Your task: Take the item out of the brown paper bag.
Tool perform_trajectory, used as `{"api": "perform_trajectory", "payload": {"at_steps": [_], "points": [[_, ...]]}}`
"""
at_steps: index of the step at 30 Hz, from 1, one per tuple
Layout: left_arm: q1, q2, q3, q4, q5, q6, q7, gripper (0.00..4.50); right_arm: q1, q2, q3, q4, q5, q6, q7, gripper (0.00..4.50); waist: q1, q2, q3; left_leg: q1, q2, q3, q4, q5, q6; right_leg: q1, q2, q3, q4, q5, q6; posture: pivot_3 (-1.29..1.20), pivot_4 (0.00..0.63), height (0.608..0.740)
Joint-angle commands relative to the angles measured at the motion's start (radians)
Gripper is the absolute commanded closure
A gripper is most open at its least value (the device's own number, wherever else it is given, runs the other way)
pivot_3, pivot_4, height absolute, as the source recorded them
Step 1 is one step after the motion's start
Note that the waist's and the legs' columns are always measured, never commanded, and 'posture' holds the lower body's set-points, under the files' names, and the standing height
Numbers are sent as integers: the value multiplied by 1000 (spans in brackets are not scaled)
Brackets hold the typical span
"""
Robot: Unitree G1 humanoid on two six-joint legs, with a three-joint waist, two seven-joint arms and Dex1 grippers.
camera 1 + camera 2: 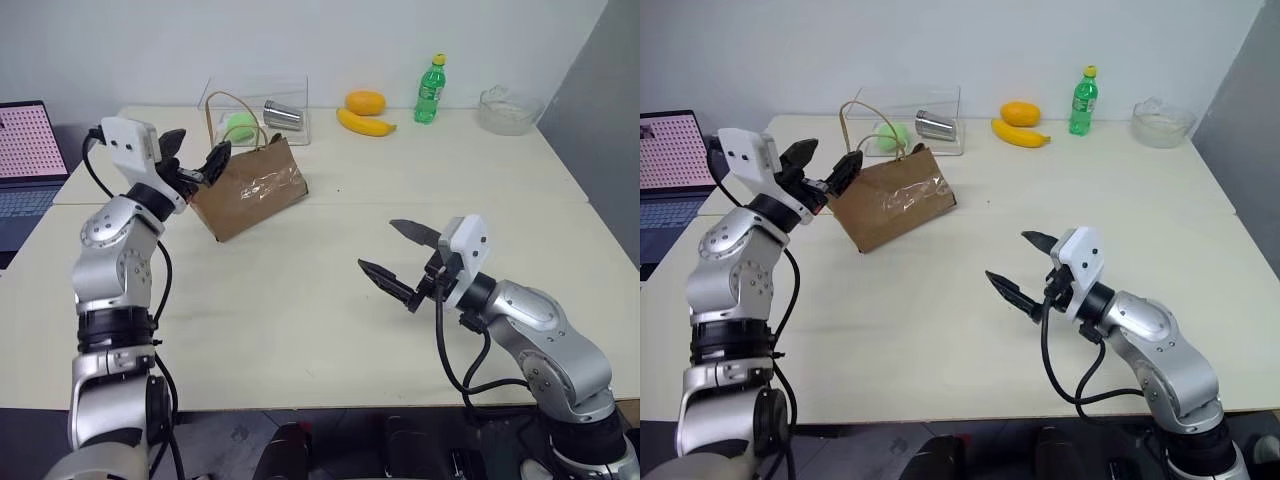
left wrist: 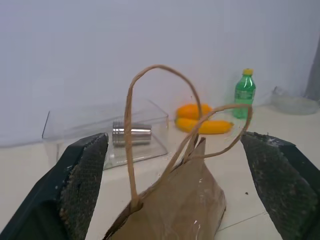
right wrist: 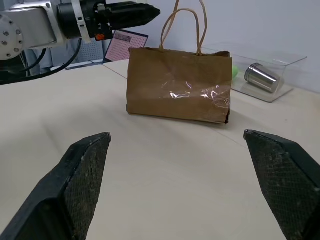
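The brown paper bag (image 1: 250, 190) stands crinkled on the table's far left, its tan loop handles (image 2: 150, 100) upright and a shiny patch on its side (image 3: 195, 94). The item is hidden inside it. My left gripper (image 1: 198, 150) is open at the bag's left top end, level with the handles, which rise between its two fingers (image 2: 82, 185). My right gripper (image 1: 377, 246) hovers open over the table in front and to the right of the bag, pointing toward it. Nothing is between its fingers (image 3: 82, 172).
Behind the bag a clear plastic box (image 1: 300, 100) holds a silver can (image 1: 283, 115) and a green ball (image 1: 240, 126). A banana (image 1: 365, 124), an orange fruit (image 1: 366, 101), a green bottle (image 1: 430, 90) and a glass bowl (image 1: 508, 110) line the far edge. A laptop (image 1: 30, 160) is at the left.
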Motion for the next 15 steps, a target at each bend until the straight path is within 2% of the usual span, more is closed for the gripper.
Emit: {"api": "perform_trajectory", "payload": {"at_steps": [1, 10, 15], "points": [[-114, 42, 0, 134, 37, -39, -31, 36, -38, 0, -7, -63, 33, 25, -2, 0, 0, 0, 0, 0, 0, 0, 0, 0, 0, 0, 0, 0, 0, 0, 0, 0, 150, 740], [-404, 51, -64, 544, 136, -125, -159, 36, -91, -18, -21, -108, 80, 103, -5, 0, -1, -2, 1, -2, -1, -1, 0, 0, 0, -1, 0, -1, 0, 0, 0, 0, 150, 740], [-506, 59, -73, 695, 180, -203, -204, 36, -102, -24, -37, -122, 96, 127, -16, 0, -2, -2, 1, -2, -1, -1, 0, 0, 0, -2, 0, -1, 0, 0, 0, 0, 150, 740]]}}
